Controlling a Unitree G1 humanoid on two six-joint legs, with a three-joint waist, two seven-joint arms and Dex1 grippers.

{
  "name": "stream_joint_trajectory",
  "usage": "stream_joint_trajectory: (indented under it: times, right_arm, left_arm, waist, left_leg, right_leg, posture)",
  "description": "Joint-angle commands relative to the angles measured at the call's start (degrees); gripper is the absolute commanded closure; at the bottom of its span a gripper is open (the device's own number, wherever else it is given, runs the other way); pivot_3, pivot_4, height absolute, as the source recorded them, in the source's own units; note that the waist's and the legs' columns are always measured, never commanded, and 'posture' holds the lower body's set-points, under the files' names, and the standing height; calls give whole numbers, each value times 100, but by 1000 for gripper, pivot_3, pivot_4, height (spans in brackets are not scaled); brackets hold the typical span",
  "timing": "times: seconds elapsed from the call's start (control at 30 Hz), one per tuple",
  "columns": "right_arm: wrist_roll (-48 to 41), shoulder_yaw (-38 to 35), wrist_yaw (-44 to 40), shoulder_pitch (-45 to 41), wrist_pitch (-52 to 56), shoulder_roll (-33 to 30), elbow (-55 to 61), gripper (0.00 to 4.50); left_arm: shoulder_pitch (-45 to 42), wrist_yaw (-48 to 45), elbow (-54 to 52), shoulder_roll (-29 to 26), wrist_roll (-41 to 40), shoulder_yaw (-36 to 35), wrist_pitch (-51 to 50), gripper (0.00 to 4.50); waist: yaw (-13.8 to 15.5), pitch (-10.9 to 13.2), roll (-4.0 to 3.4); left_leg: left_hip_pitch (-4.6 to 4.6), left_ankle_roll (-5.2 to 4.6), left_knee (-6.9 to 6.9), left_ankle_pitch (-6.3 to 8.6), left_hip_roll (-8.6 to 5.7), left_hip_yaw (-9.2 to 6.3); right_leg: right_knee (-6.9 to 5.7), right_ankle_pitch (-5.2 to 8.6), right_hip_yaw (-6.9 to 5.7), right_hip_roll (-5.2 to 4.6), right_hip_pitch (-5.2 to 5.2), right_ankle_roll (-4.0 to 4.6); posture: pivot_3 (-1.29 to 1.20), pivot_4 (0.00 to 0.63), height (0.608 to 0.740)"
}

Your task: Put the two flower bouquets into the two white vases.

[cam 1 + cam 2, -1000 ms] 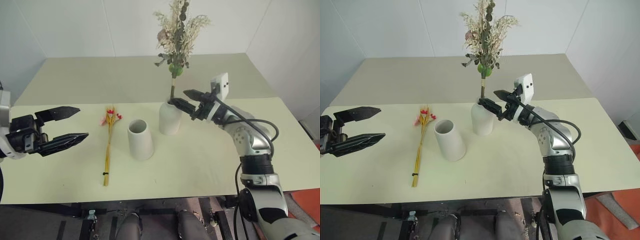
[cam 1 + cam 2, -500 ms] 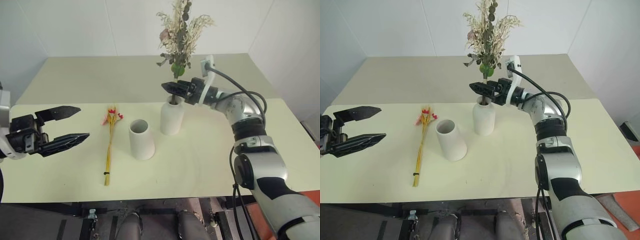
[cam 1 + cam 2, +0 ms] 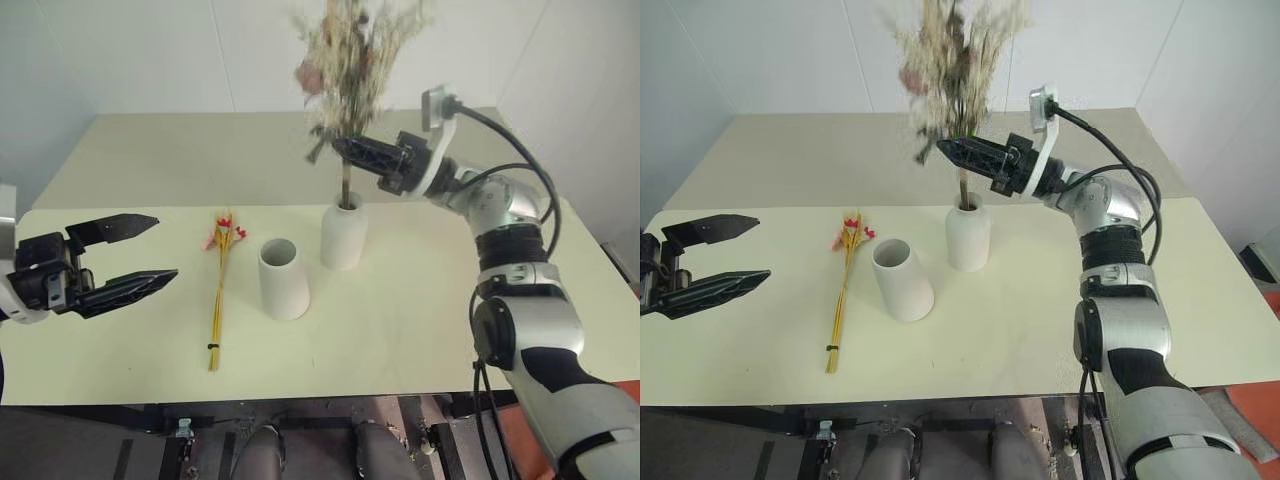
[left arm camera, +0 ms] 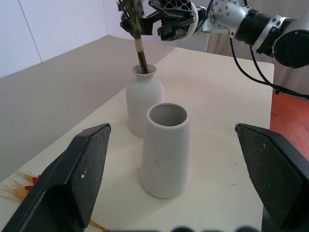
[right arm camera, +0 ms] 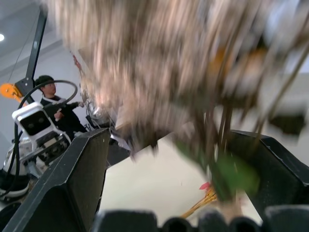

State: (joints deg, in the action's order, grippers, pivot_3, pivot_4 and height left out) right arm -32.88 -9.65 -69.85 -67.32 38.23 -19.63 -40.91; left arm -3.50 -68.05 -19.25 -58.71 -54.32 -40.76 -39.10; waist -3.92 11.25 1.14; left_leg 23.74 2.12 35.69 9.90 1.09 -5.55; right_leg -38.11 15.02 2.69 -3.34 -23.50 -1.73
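Upper centre: bushy bouquet point(image 3: 350, 60) blurred, top cut off, stem in matte narrow-necked vase point(image 3: 343, 236); right gripper point(image 3: 350, 152) spread around stems. Left gripper point(image 3: 130, 255) spread, empty.

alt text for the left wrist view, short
A cone vase stands empty before a bottle vase holding the bushy bouquet's stem. The right gripper, open, straddles the stem; the left gripper's fingers frame the view.

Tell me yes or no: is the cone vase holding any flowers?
No. The cone vase stands with an open, empty mouth, while the yellow bundle lies on the table.
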Motion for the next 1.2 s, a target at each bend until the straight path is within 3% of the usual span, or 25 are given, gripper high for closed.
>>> stream_joint_trajectory:
  times: [0.03, 0.5, 0.67, 0.8, 0.97, 1.2]
  right_arm:
    - [-44, -15, 45, 198, 75, -105, 464, 21]
    - [928, 684, 563, 1448, -529, -924, 1990, 21]
    - [1012, 773, 3, 1778, -946, -1625, 2648, 21]
    - [792, 703, -383, 1903, -928, -2058, 3190, 21]
    - [386, 586, -819, 1916, -848, -2414, 3872, 21]
    - [57, 611, -1241, 1837, -914, -2588, 4127, 21]
  left_arm:
    - [-76, 21, 0, -79, -61, -75, 24, 0]
    - [288, 272, 68, -63, 208, -152, -60, 0]
    - [617, 589, 137, -298, 653, -48, -353, 0]
    - [615, 1137, 140, -741, 1074, 512, -947, 0]
    - [-675, 2168, 486, -1021, 1226, 2026, -2398, 0]
    - [-2731, 3373, 1344, -35, 1550, 3377, -4312, 0]
  waist:
    - [0, 0, 0]
    - [0, 1, -1]
    - [6, 1, 0]
    - [16, 1, -1]
    - [42, 2, -2]
    - [76, 2, 2]
  left_leg:
    - [0, 0, 0, 0, 0, 0]
    - [2, 0, 1, 0, 0, 0]
    - [3, 0, 1, 0, -1, 0]
    - [0, 0, 1, 0, -1, 0]
    - [-15, 0, 3, 0, 0, 0]
    - [-12, 0, 10, 0, -5, -1]
  right_leg:
    - [0, 0, 0, 0, 0, 0]
    - [0, 0, 1, -1, -3, 0]
    - [2, 1, 1, -2, -3, -2]
    - [2, 12, 1, -3, -1, -20]
    - [2, 24, 0, -2, 16, -42]
    - [1, 23, -3, -4, 22, -45]
  posture:
    - [0, 150, 740]
    - [0, 150, 740]
    - [0, 150, 740]
    - [0, 150, 740]
    - [0, 150, 740]
    - [0, 150, 740]
